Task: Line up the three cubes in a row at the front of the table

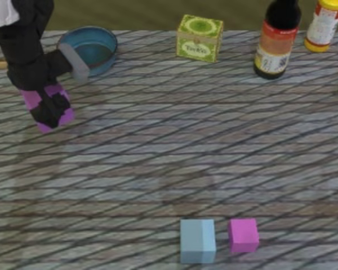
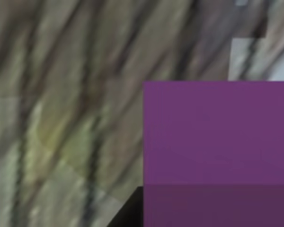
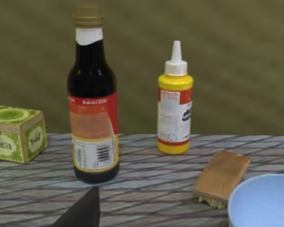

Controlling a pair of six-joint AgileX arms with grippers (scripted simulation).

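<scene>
The large purple cube (image 1: 29,99) hangs a little above the back left of the table (image 1: 158,157), with my left gripper (image 1: 49,107) shut on it. In the left wrist view the purple cube (image 2: 217,137) fills the lower right of the frame, with one dark finger (image 2: 128,215) against its side. The light blue cube (image 1: 198,236) and the smaller pink cube (image 1: 243,233) sit side by side at the front edge, right of centre, a small gap between them. My right arm is out of the top view; its wrist view shows just one dark fingertip (image 3: 85,210).
Along the back stand a blue bowl (image 1: 93,48), a green tea box (image 1: 200,37), a dark sauce bottle (image 1: 277,39) and a yellow squeeze bottle (image 1: 325,25). A wooden brush (image 3: 222,177) and a pale blue bowl (image 3: 262,201) lie near the right gripper.
</scene>
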